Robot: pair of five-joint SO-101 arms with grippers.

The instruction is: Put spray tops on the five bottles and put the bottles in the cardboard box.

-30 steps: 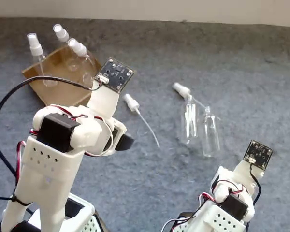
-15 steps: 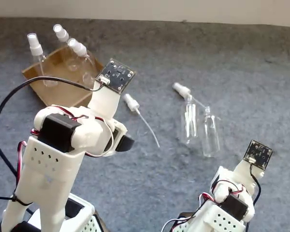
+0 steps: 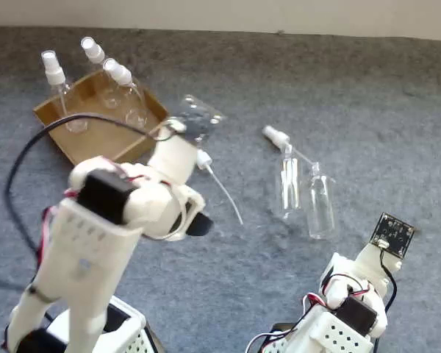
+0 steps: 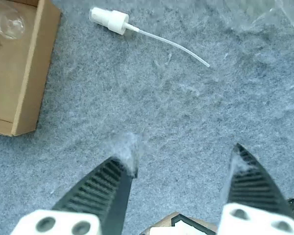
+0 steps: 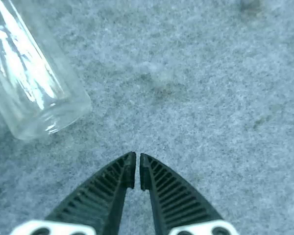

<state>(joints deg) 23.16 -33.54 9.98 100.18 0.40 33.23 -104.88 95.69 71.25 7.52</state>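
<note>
Three clear bottles with white spray tops [image 3: 95,51] stand in the cardboard box [image 3: 95,136] at the far left of the table. A loose spray top [image 3: 201,157] with its long thin tube lies on the grey carpet beside the box. Right of it lie two clear bottles: one [image 3: 288,187] has a spray top at its neck, the other [image 3: 320,207] has a bare neck. My left gripper [image 4: 183,159] hangs open over bare carpet, short of the loose spray top [image 4: 110,19]. My right gripper [image 5: 137,164] is shut and empty, close to the base of a lying bottle [image 5: 34,93].
The left arm [image 3: 125,213] rises over the carpet between the box and the lying bottles. The right arm [image 3: 360,287] sits low at the near right. One corner of the box [image 4: 19,73] lies beside the left gripper. Grey carpet covers the table.
The left arm has barely moved. The right arm has not moved.
</note>
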